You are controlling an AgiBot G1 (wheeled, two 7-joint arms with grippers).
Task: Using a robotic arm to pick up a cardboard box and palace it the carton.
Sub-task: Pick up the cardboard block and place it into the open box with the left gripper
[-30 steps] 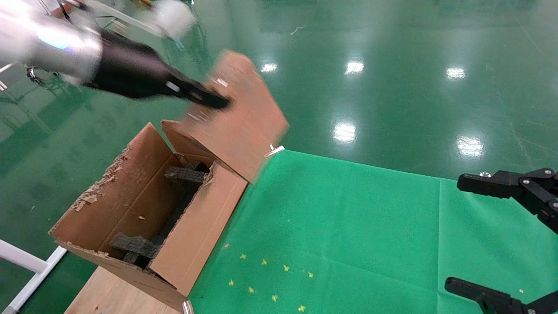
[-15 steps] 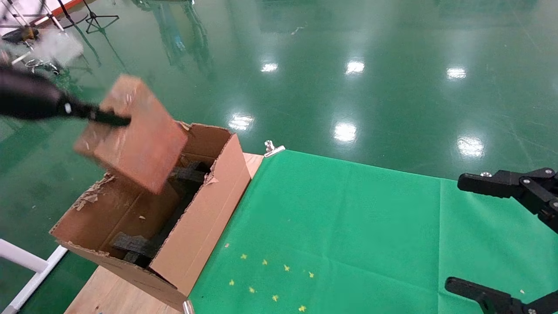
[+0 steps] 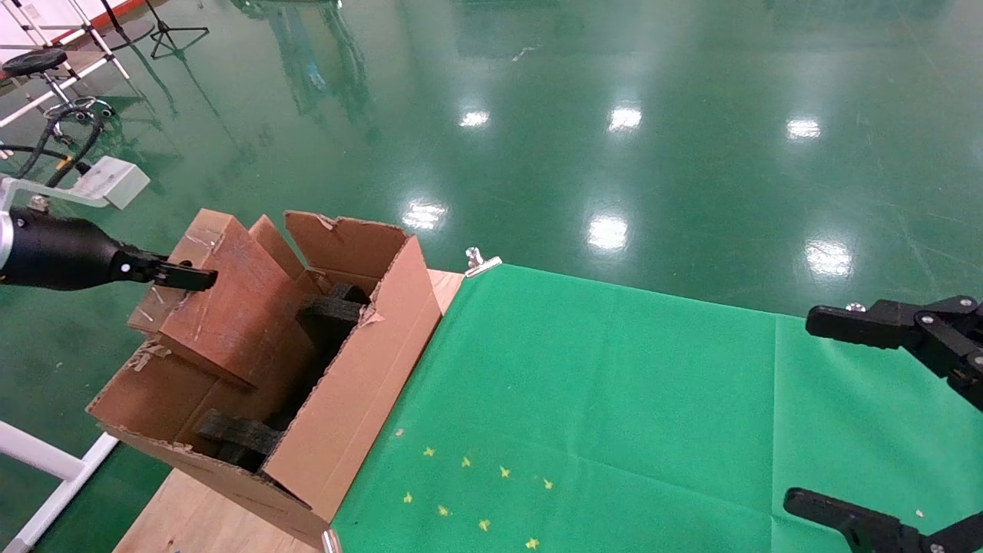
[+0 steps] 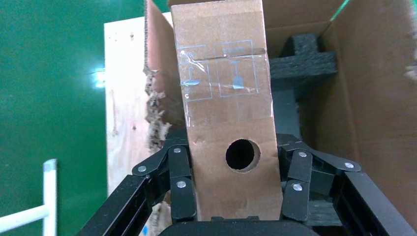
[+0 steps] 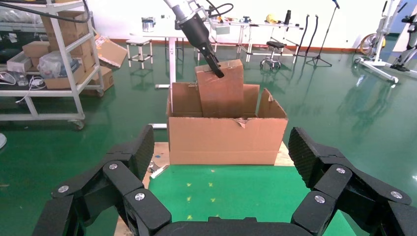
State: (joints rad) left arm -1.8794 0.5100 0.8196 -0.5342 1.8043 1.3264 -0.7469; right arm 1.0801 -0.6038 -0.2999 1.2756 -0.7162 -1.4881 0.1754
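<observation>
Left pincer (image 4: pixel 231 196): I have it clamped across the cardboard box (image 3: pixel 223 296), fingers (image 4: pixel 181 189) pressed on both broad sides near the end with the round hole.
Box position: partly lowered into the carton (image 3: pixel 338 399) at the left of the worktop (image 3: pixel 184 514), tilted, upper end above the rim.
Risk, foam: black foam blocks (image 3: pixel 326 311) sit directly beneath; I judge the lower end could land on one and jam or tip.
Risk, flap: the ragged left flap (image 3: pixel 165 349) is close beside the box; a sideways drift might snag it or shove the carton.
Risk, release: letting go while tilted could leave it leaning on the wall.
Right pincer (image 5: pixel 221 162): parked wide open and empty, at the right over the green cloth (image 3: pixel 614 415).
</observation>
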